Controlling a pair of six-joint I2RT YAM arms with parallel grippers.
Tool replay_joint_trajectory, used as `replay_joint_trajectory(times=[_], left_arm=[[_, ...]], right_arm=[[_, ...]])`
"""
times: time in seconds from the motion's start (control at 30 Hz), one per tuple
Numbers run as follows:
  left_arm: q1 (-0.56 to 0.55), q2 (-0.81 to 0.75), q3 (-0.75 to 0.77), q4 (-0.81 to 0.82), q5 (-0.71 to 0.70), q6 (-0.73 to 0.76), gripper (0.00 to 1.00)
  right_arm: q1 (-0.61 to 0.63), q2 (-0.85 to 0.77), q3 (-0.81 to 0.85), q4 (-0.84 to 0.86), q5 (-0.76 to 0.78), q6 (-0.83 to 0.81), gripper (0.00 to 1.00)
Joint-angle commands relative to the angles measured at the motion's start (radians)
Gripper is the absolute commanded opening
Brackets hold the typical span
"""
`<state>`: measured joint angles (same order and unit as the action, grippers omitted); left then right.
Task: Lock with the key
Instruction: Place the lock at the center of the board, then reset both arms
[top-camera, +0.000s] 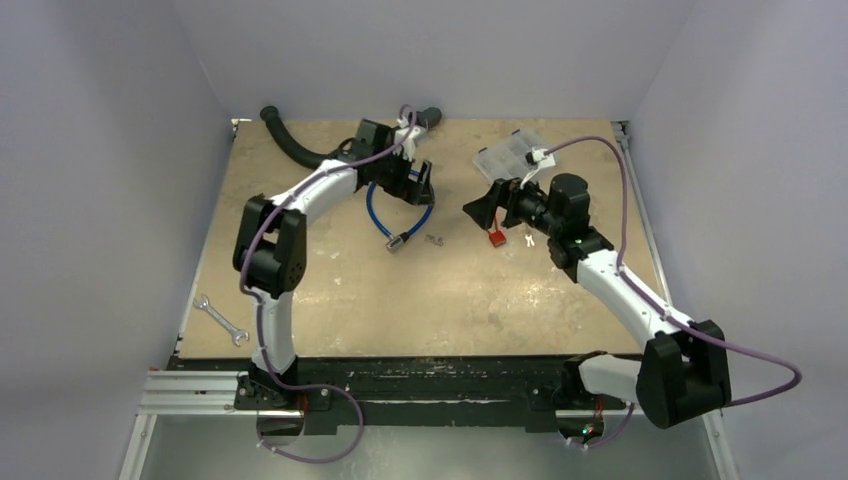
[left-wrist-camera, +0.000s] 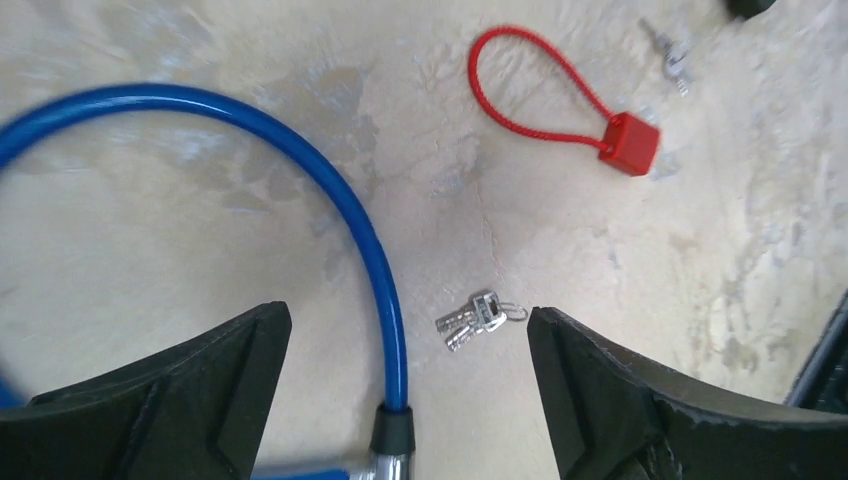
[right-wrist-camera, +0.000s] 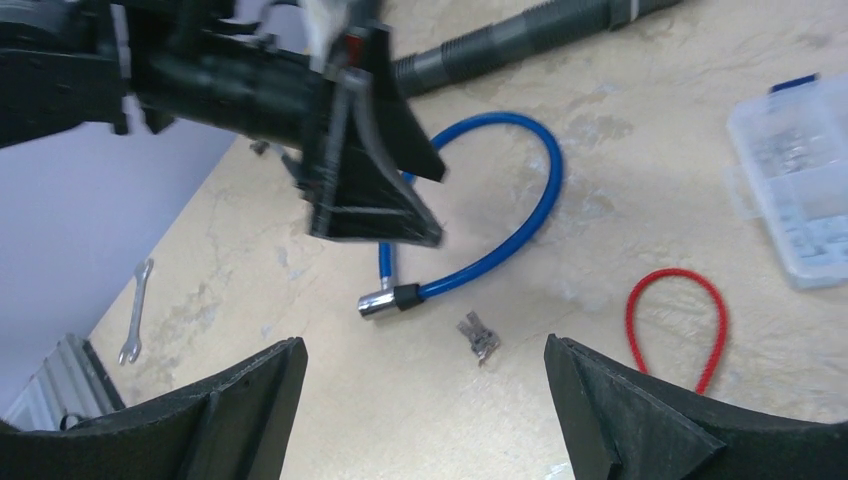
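Silvery key (left-wrist-camera: 668, 58) by red lock (left-wrist-camera: 628, 143), blue cable (left-wrist-camera: 352, 205) near; left end effector (left-wrist-camera: 402, 330), right end effector (right-wrist-camera: 422, 350) agape, empty.

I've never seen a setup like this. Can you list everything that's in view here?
Blue cable lock: one, blue, silvery end, mid-table.
Red cable lock: one, red, thin loop, right of middle.
Key pair: two on a ring, silvery, between the locks.
Small key: silvery, count unclear, beside red lock.
Spanner: one, silver, near left edge.
Hose: one, dark ribbed, far left corner.
Compartment box: one, clear plastic, far right.
Table: one, beige.
Left claw: black, open, over blue cable lock.
Right claw: black, open, near red lock.
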<state>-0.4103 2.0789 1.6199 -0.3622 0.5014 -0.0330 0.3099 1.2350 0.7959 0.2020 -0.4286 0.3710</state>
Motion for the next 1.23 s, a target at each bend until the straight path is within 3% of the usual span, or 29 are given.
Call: replay_joint_trajectory(times=[0.0, 0.33, 0.63, 0.83, 1.2], left_arm=[[0.114, -0.168, 0.069, -0.083, 0.052, -0.031, 0.98], [0.357, -0.292, 0.120, -0.247, 0.049, -0.040, 1.00], [0.557, -0.247, 0.163, -0.419, -0.107, 0.087, 1.00], [0.654, -0.247, 0.067, -0.406, -0.149, 0.138, 1.00], [0.675, -0.234, 0.007, -0.366, -0.235, 0.156, 1.00]], right_arm=[[-0.069, -0.079, 0.031, -0.005, 0.019, -0.008, 0.99], [-0.361, -0.022, 0.213, -0.166, -0.083, -0.098, 0.99], [-0.609, 0.182, 0.409, -0.380, -0.153, -0.217, 0.99], [-0.678, 0.281, 0.457, -0.456, -0.137, -0.355, 0.99], [-0.688, 0.303, 0.427, -0.479, -0.104, -0.475, 0.99]])
